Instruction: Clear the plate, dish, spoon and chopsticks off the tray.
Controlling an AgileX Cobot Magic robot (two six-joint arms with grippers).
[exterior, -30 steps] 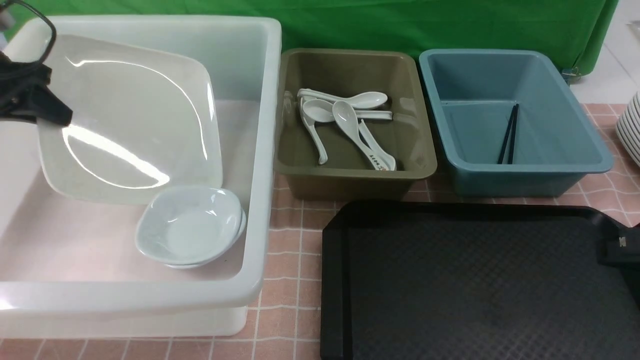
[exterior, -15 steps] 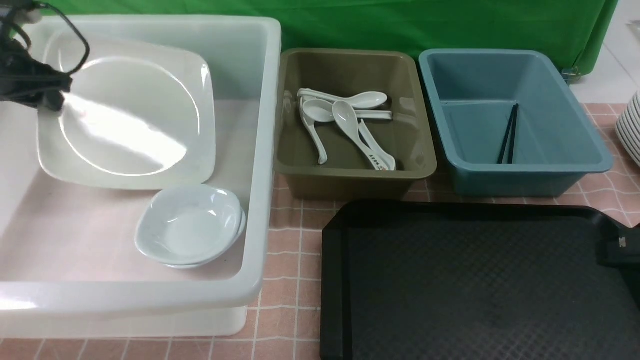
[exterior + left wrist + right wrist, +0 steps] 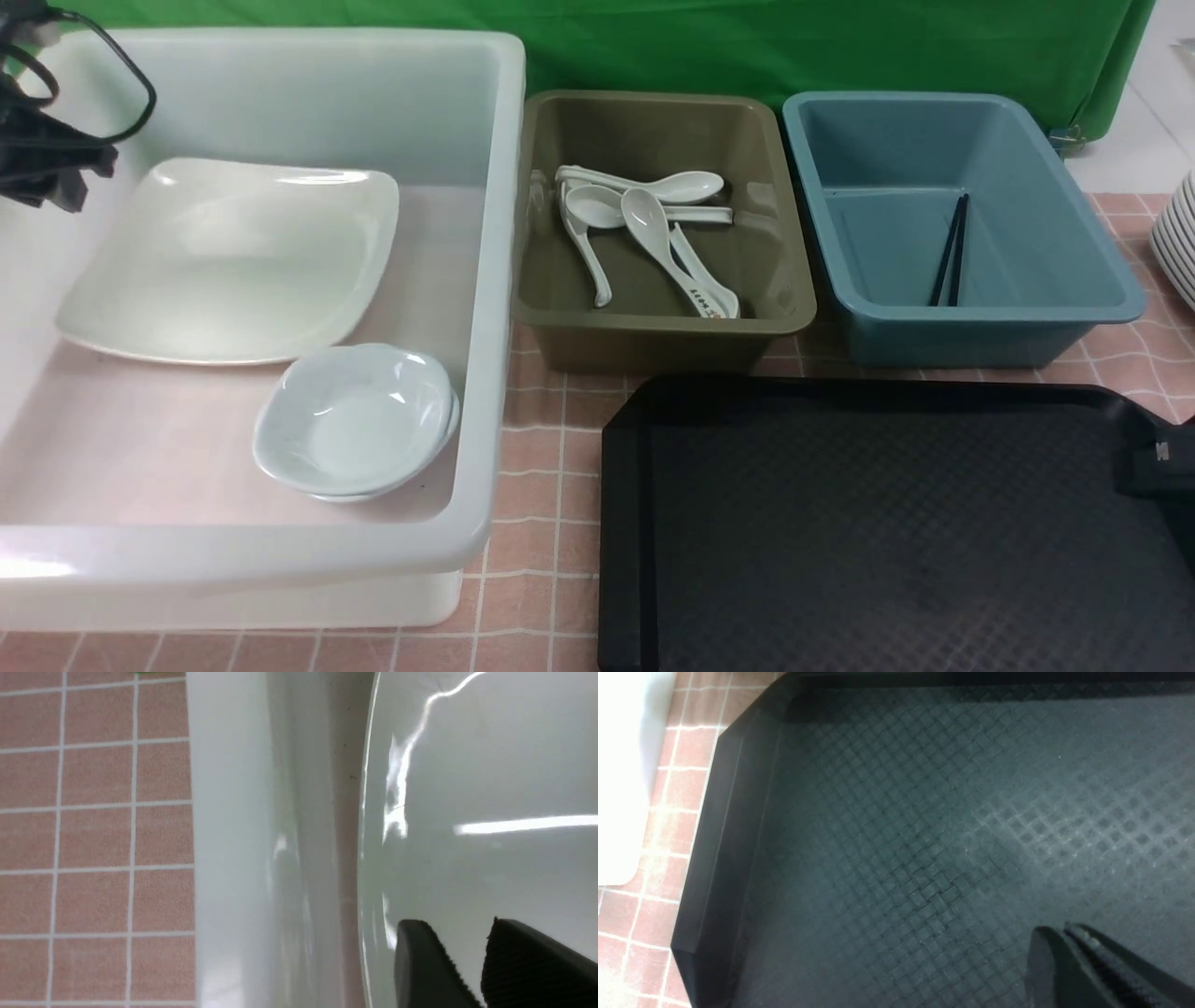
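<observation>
You dropped plate [image 3: 224, 266] flat into white bin [image 3: 495, 280], left gripper [image 3: 56, 182] jaws apart, free | right gripper [image 3: 1069, 938] jaws together over tray [image 3: 896, 532] | tray looked cleared

bins [image 3: 504, 280] x3 | plate [image 3: 233, 261] x1 | tray [image 3: 896, 532] x1 | chopsticks [image 3: 950, 250] x2 | small dishes [image 3: 355, 420] x2, stacked

Non-task clutter in my view: spare dishware.
White bin [image 3: 485, 280] on my left, olive bin [image 3: 794, 299] with white spoons [image 3: 597, 207], blue bin [image 3: 1074, 177]; green backdrop [image 3: 747, 47]; possibly stacked plates [image 3: 1178, 243] at far right edge.
</observation>
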